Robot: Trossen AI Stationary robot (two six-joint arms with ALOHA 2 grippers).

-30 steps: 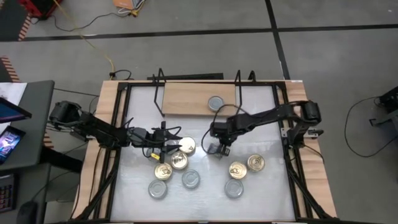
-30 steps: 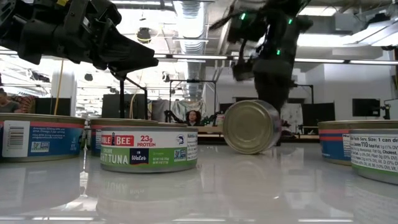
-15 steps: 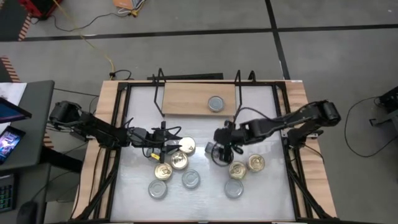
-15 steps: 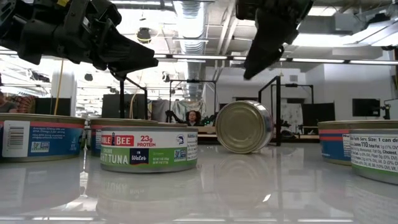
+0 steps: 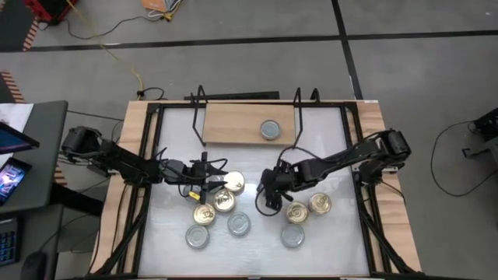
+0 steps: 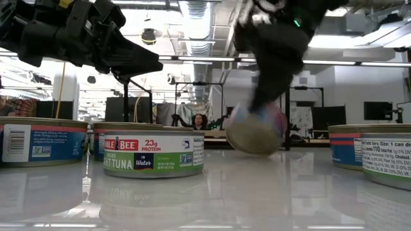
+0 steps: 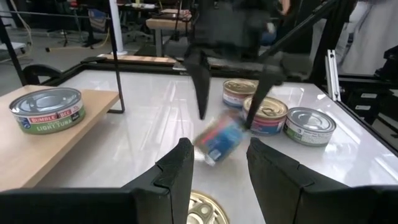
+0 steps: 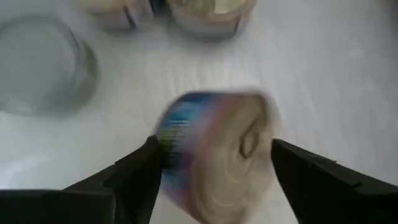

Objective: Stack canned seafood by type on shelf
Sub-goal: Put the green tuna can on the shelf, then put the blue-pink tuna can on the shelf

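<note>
The right hand (image 5: 268, 194) is positioned over the centre of the white tabletop (image 5: 257, 233). Its fingers (image 8: 134, 177) are spread wide, one on each side of a tin on its edge (image 6: 255, 128). This tin is blurred in every view; whether the fingers touch it cannot be determined. The tin is tilted, with its flat face toward the low camera and a blue label band (image 7: 219, 138) on its side wall.

The left hand (image 5: 204, 183) is positioned on the left side of the tabletop, above a cluster of gold-topped tins (image 5: 222, 201). Its fingers (image 7: 177, 177) are partly open with a clear gap between them and grip nothing. The rim of one gold lid (image 7: 208, 208) is visible just below them.

The shelf (image 5: 241, 124) stands at the far edge of the tabletop. One silver-grey-topped tin (image 5: 270, 129) rests upright on the shelf, near its right wire frame (image 5: 298, 105).

Further tins lie flat on the tabletop: two grey-topped tins (image 5: 218, 230) at front left, and two gold-topped tins (image 5: 309, 208) with one grey-topped tin (image 5: 292, 236) at front right, just beside the right hand.
</note>
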